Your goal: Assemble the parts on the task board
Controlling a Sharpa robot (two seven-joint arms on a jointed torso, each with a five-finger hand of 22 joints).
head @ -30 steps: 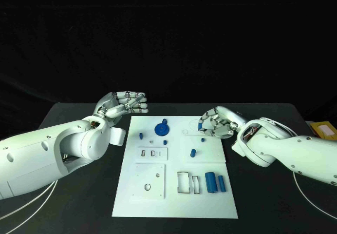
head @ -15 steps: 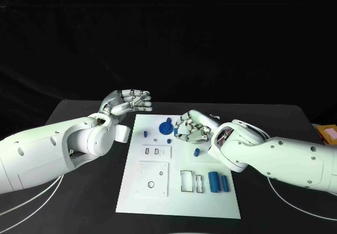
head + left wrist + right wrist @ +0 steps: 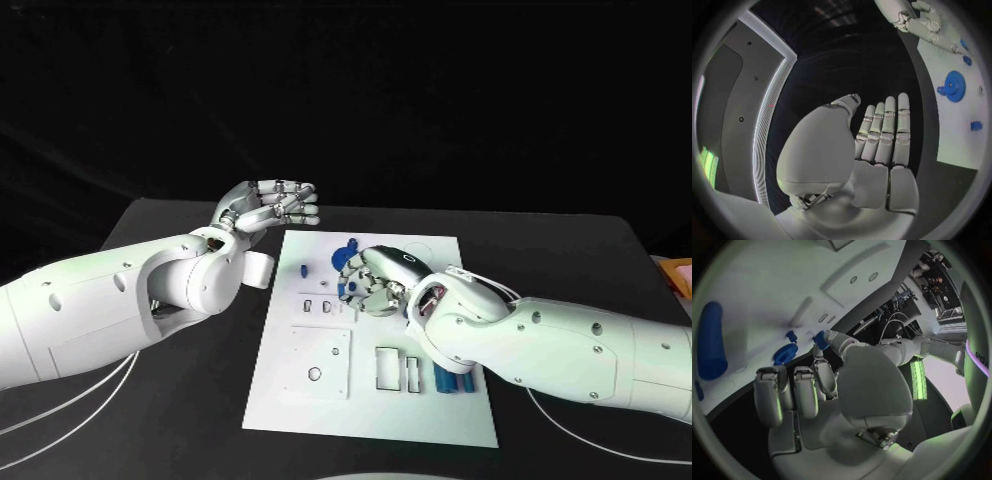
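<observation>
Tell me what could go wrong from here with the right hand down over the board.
The right hand hangs low over the task board beside the blue gear, with small blue parts close by; a sweep could knock them. From the head view its arm hides part of the two blue cylinders, so a graze there might go unseen. The left hand is off the board, so it cannot steady it.

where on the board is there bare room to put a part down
The near strip of the task board, below the square plate and the blue cylinders, is bare. The far middle is crowded: the right hand hangs over small parts beside the blue gear.
</observation>
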